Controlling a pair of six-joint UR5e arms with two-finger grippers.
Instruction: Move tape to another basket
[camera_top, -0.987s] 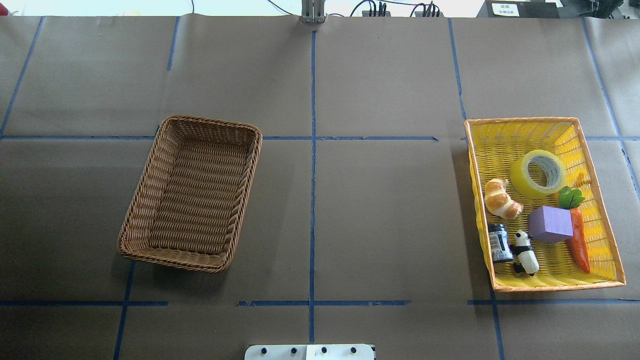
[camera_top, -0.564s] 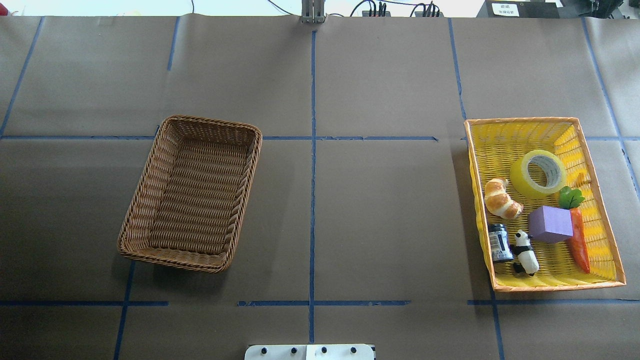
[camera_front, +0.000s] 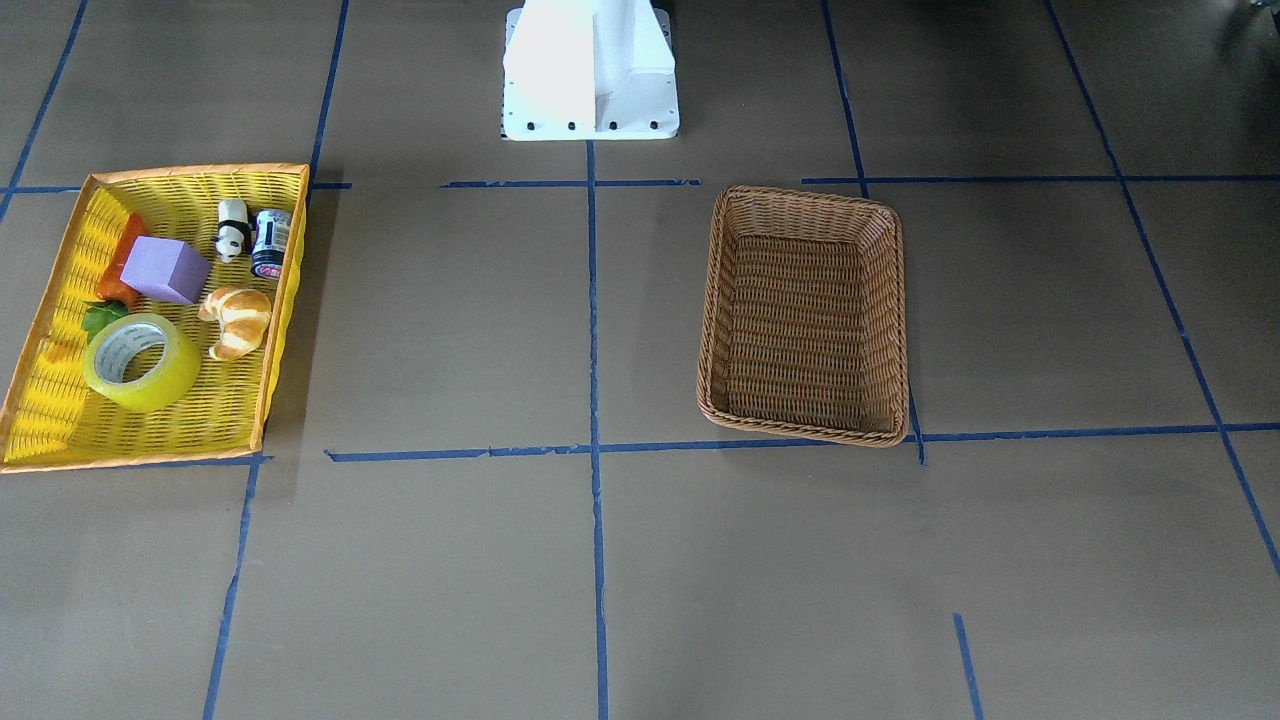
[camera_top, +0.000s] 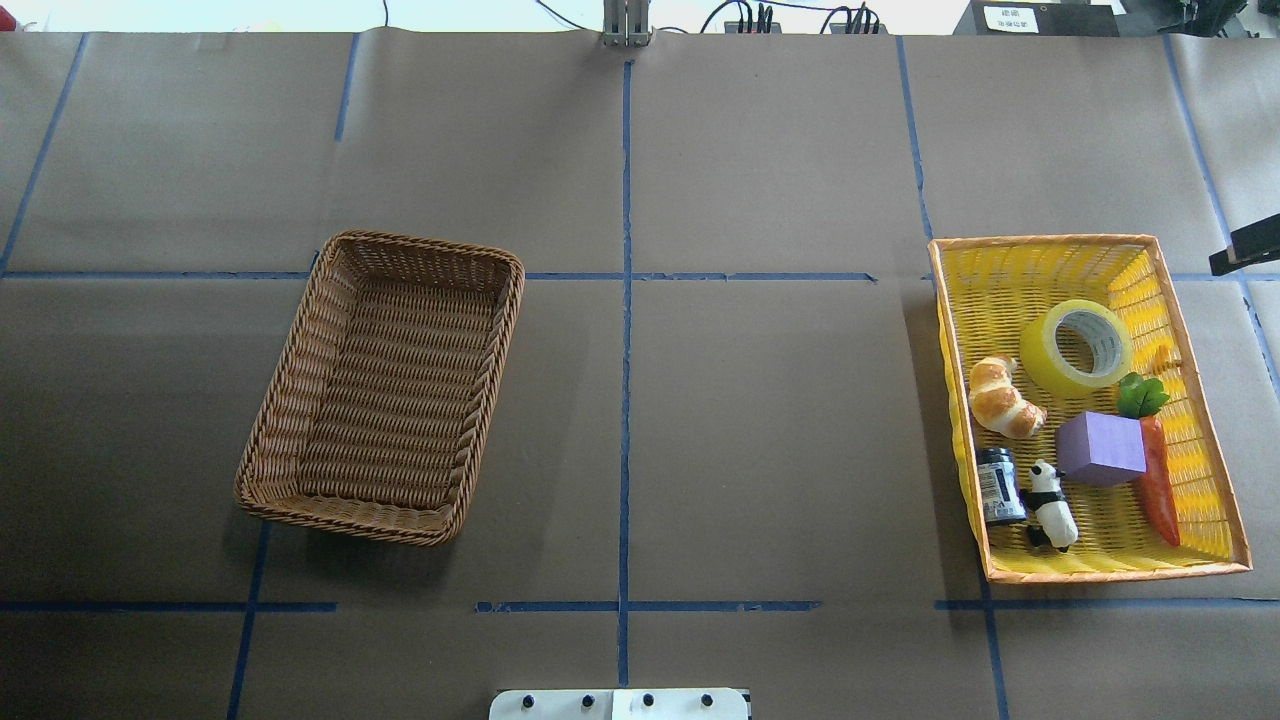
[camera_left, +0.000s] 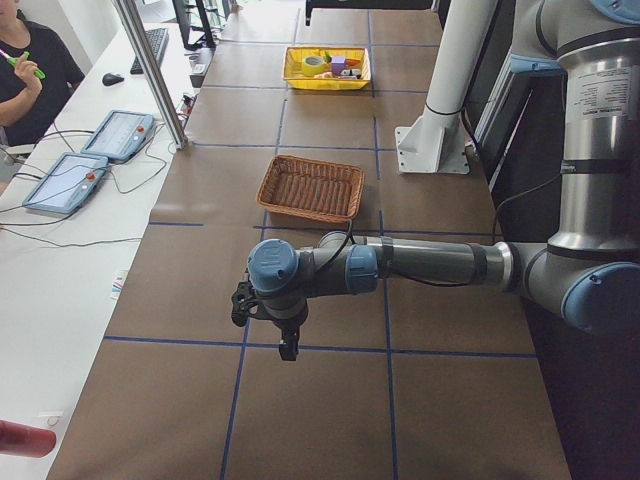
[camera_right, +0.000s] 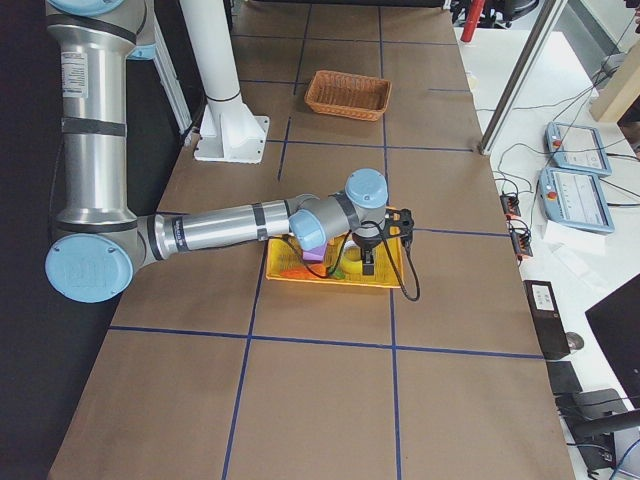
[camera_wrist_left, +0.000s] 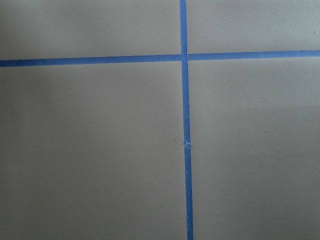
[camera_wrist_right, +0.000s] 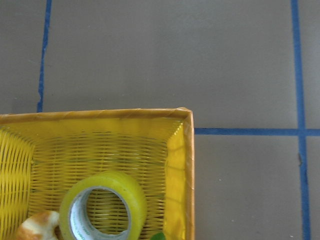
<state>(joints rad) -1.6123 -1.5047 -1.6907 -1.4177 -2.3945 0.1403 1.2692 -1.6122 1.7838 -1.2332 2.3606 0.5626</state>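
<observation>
Newly in at right edge of table: dark part of right arm. Right gripper near yellow tray; spread or pressed together, cannot tell (likewise left gripper). Tape ungrasped in tray, right end. Basket, left half, holding nothing. Whole transfer outstanding.

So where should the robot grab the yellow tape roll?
Probably straight down from above, since the tape lies with its hole up. Put one finger in the hole and one outside, then pinch the ring's wall on the side away from the croissant and purple cube, where the tray floor is bare.
</observation>
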